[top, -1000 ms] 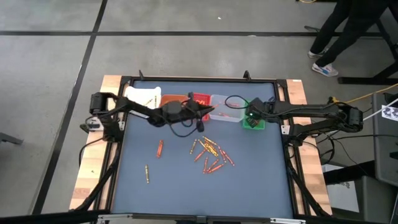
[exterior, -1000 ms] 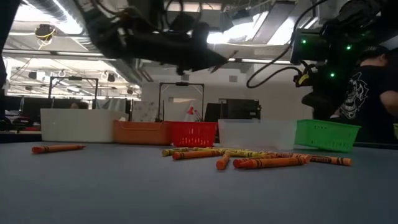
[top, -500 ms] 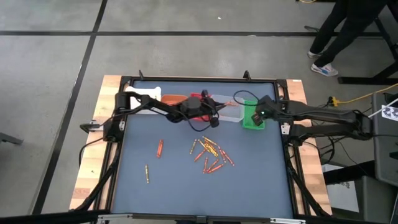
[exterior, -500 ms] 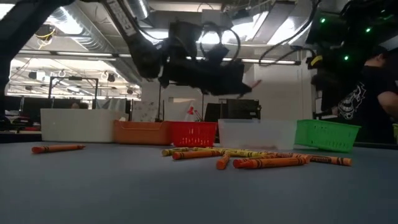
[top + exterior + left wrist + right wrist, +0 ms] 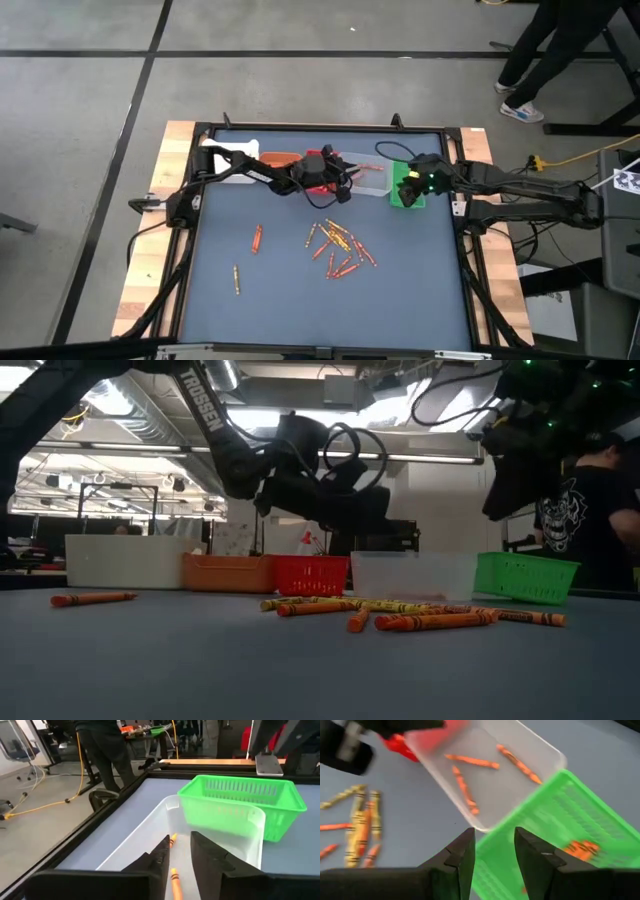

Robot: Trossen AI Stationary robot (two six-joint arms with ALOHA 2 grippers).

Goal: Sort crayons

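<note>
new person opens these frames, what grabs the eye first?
The loose heap of crayons mid-table, orange and yellow, with two strays off to its left. Behind it a row of bins along the far edge, the green bin brightest, at the right end. Both arms reach in over that row: the left tool above the clear bin, which holds orange crayons, and the right tool open over the green one.

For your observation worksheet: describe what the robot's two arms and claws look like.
Both arms are dark, slim and jointed, with black cables looping along them. The left arm carries white TROSSEN lettering. The right arm shows small green lights near its wrist. Each claw, like the left claw, has two dark flat fingers.
</note>
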